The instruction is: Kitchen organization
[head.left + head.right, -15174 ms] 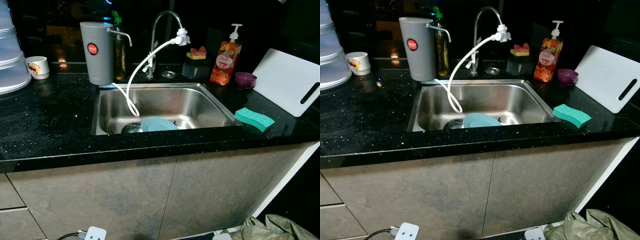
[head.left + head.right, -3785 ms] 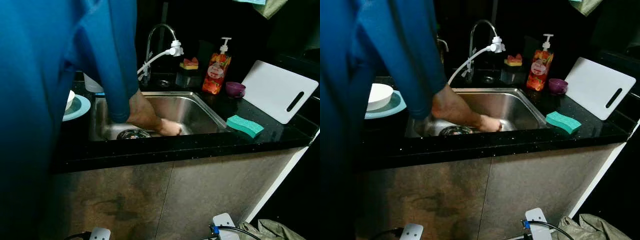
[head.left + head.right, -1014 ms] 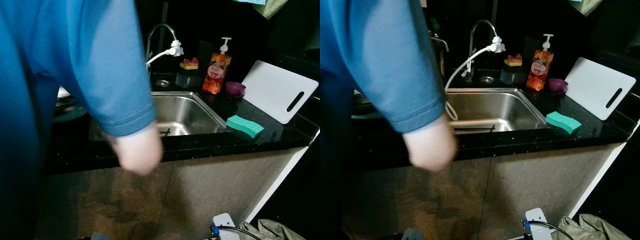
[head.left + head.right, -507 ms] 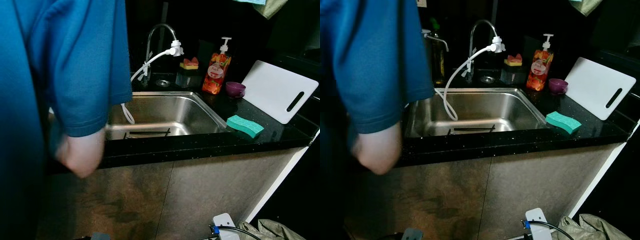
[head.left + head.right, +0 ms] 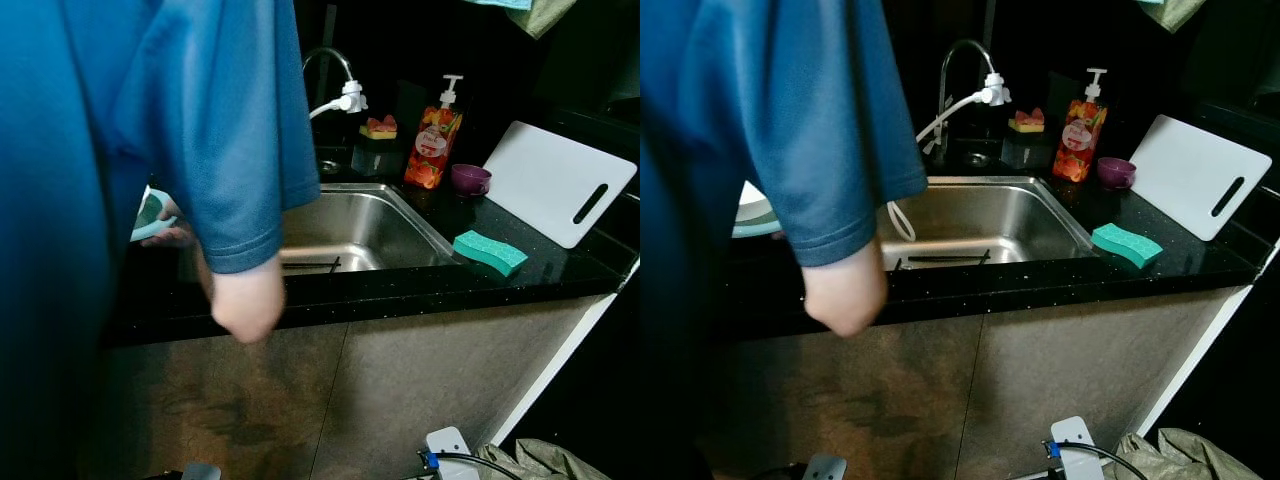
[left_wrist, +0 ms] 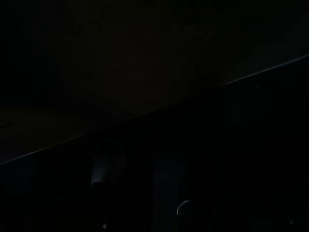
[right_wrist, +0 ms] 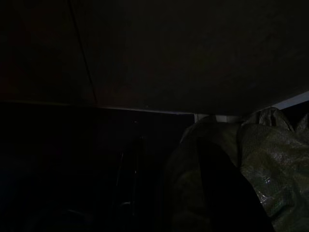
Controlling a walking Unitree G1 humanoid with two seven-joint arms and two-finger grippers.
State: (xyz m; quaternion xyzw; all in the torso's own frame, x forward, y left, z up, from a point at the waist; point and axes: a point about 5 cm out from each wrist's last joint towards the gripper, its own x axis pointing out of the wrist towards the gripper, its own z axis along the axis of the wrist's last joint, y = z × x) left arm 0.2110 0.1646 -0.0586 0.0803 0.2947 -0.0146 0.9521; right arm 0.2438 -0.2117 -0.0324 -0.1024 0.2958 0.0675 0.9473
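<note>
A person in a blue shirt (image 5: 130,120) stands at the left, close in front of me, and hides the left part of the counter. One bare arm (image 5: 245,295) hangs in front of the counter edge. The other hand (image 5: 172,236) is at a teal plate (image 5: 150,213) left of the steel sink (image 5: 365,225). The sink basin shows a dark rack (image 5: 940,259) and a white hose (image 5: 902,222) from the faucet (image 5: 962,60). My left gripper (image 6: 135,193) and right gripper (image 7: 174,203) hang idle in dark wrist views.
On the black counter (image 5: 420,285) right of the sink lie a green sponge (image 5: 489,252), a white cutting board (image 5: 558,182), a purple bowl (image 5: 469,178) and an orange soap bottle (image 5: 434,135). A green sack (image 7: 270,159) lies on the floor.
The person has leaned right again, covering more of the sink. The bare arm has swung right along the counter edge, and a hand now rests at the teal plate.
</note>
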